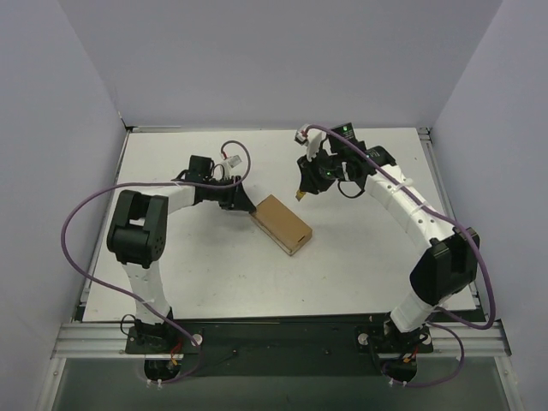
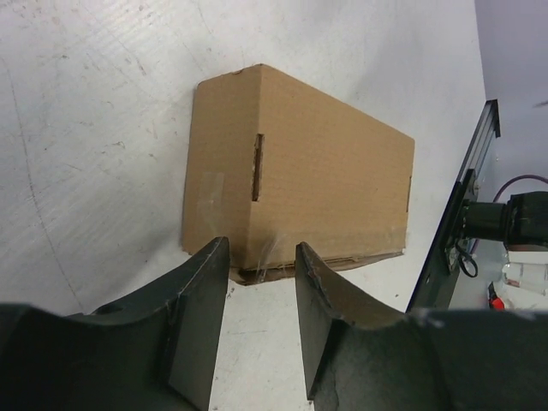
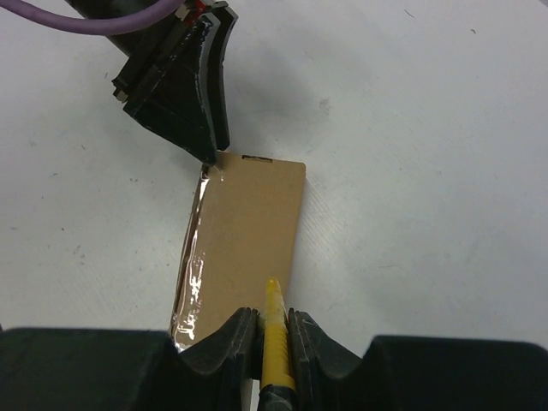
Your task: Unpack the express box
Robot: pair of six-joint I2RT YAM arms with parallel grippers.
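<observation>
Hovering near the express box (image 1: 281,224), right pincer (image 3: 272,317) pinching the knife (image 3: 273,295); left pincer (image 2: 261,248) spread at its end.

Your table (image 1: 360,265) is a white sheet, lightly scuffed and speckled, with an aluminium rail (image 1: 282,338) along its near edge. You have one thing lying on it: the express box (image 1: 281,223), flat and closed, about mid-table, turned diagonally with one end far-left and the other near-right. Clear tape (image 3: 190,274) glints along one long edge.
</observation>
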